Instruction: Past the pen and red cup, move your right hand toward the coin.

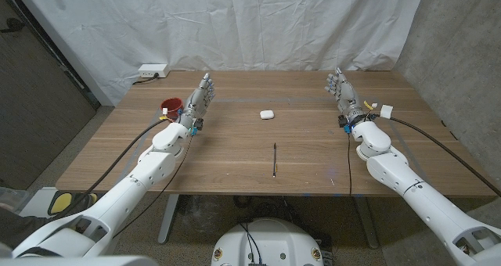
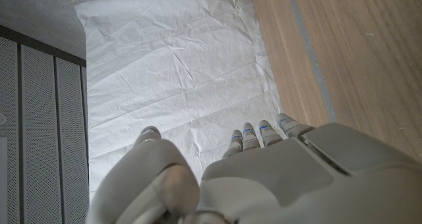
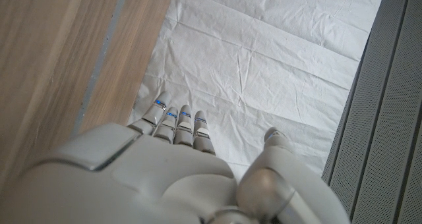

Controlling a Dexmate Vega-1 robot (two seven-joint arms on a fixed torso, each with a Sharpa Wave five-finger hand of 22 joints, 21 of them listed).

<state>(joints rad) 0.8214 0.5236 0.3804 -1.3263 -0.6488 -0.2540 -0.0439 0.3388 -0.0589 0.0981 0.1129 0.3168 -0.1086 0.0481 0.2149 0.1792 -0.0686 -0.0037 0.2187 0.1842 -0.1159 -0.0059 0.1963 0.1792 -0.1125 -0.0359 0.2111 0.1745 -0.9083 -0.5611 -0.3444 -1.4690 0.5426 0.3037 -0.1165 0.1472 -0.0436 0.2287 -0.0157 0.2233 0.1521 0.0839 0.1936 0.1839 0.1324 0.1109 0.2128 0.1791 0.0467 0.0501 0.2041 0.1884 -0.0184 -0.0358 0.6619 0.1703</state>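
- Right hand [image 1: 343,94] upper right of frame, fingers extended, holding nothing; not started.
- Pen [image 1: 275,159] centre, red cup [image 1: 171,106] upper left; coin not discernible.
- Left hand [image 1: 196,106] likewise empty, fingers straight.

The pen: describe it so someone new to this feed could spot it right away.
Start at the wooden table in the head view and look at its near middle, between the two arms. There the pen lies alone, a thin dark stick pointing away from the robot. The small white case beyond it is squat and rounded; the pen is long and slim.
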